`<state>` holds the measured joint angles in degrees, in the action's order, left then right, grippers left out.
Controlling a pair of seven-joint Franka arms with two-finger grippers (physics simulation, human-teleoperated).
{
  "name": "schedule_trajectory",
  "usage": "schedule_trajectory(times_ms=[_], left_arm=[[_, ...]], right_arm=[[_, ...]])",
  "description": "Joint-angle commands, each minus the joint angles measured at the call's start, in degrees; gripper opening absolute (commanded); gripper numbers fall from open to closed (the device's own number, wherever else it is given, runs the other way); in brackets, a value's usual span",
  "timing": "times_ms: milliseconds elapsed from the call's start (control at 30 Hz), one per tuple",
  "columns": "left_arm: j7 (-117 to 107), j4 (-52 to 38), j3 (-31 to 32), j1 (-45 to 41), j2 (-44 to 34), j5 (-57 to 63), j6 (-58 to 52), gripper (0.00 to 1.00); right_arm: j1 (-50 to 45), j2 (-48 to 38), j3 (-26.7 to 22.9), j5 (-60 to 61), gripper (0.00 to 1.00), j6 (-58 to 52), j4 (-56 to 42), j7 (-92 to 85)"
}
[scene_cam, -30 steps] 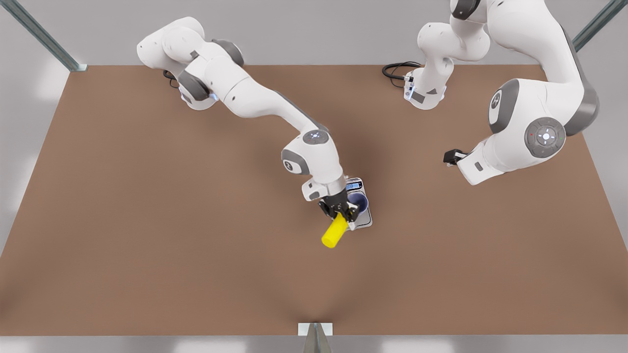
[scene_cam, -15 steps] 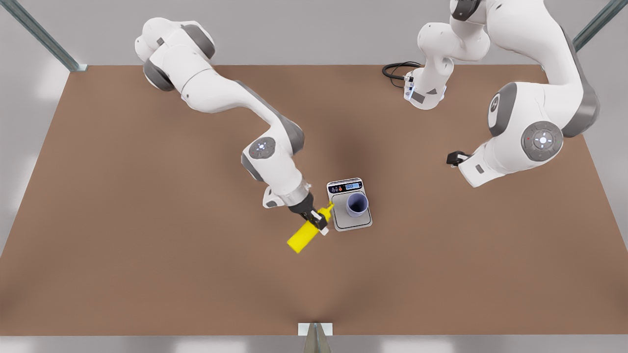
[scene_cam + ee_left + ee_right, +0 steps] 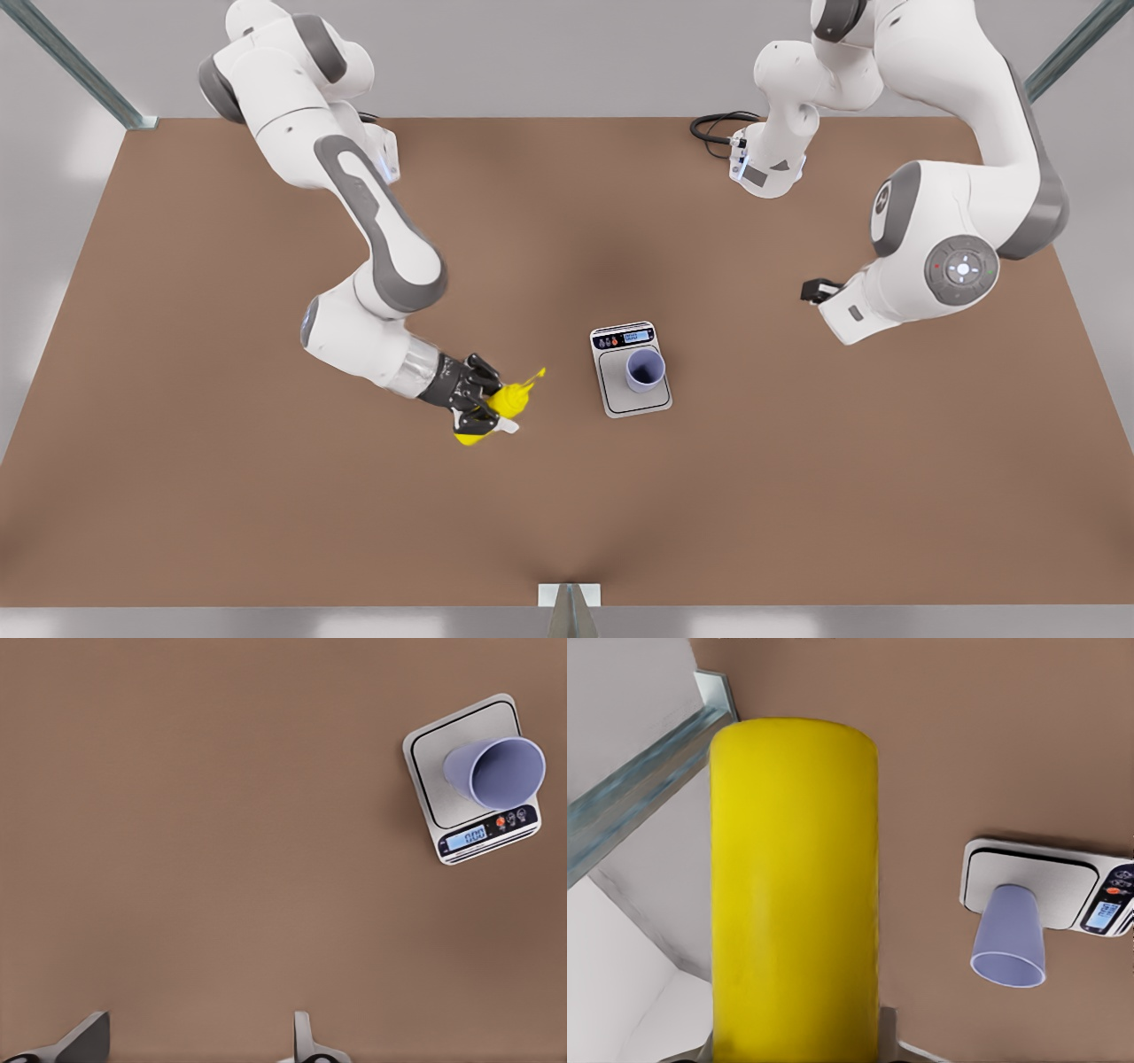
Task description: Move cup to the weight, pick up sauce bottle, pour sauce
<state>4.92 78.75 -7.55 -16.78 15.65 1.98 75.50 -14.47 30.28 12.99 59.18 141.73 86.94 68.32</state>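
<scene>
One yellow sauce bottle (image 3: 507,400) is clamped tight in the right gripper (image 3: 478,406), off to the front view's left of the weight (image 3: 620,400) and well apart from it. It is tipped over on its side, with its thin nozzle (image 3: 534,378) pointing toward the weight. The little blue cup (image 3: 644,369) stands upright on the weight's silver top, near the dark strip with the buttons. So I think the pouring step is done and the bottle is being moved away. The bottle must not tip down any more, or sauce could land on the brown table (image 3: 221,496) or on the weight. Go slow and do not bump the cup, since it looks light and could fall over. The left gripper (image 3: 197,1050) waits high over the table, its fingers (image 3: 87,1038) spread apart with nothing between them.
</scene>
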Motion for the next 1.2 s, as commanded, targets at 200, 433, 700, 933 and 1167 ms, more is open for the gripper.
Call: schedule_trajectory(times_ms=[200, 433, 700, 933, 1167], left_arm=[[-0.09, -0.09, -0.01, 0.09, 0.09, 0.13, 0.0, 1.0], [-0.53, -0.17, -0.1, 0.0, -0.27, 0.22, -0.18, 1.0], [-0.62, -0.26, -0.1, 0.0, 0.0, 0.22, 0.09, 1.0], [-0.53, -0.26, -0.1, 0.0, -0.09, 0.22, -0.09, 1.0], [-0.53, 0.0, -0.01, 0.0, 0.17, 0.13, 0.09, 1.0]], right_arm=[[4.01, -1.89, -1.39, 11.58, 0.43, -9.45, 4.56, -2.49], [8.93, -0.49, -8.07, 23.88, 0.41, -27.03, 7.72, -7.76], [15.26, 6.19, -2.1, 31.26, 0.45, -38.2, 10.44, -15.76], [17.54, 12.61, -1.04, 31.7, 0.49, -40.48, 12.29, -23.66], [17.9, 17.27, -1.48, 31.0, 0.52, -42.42, 13.08, -31.05]])
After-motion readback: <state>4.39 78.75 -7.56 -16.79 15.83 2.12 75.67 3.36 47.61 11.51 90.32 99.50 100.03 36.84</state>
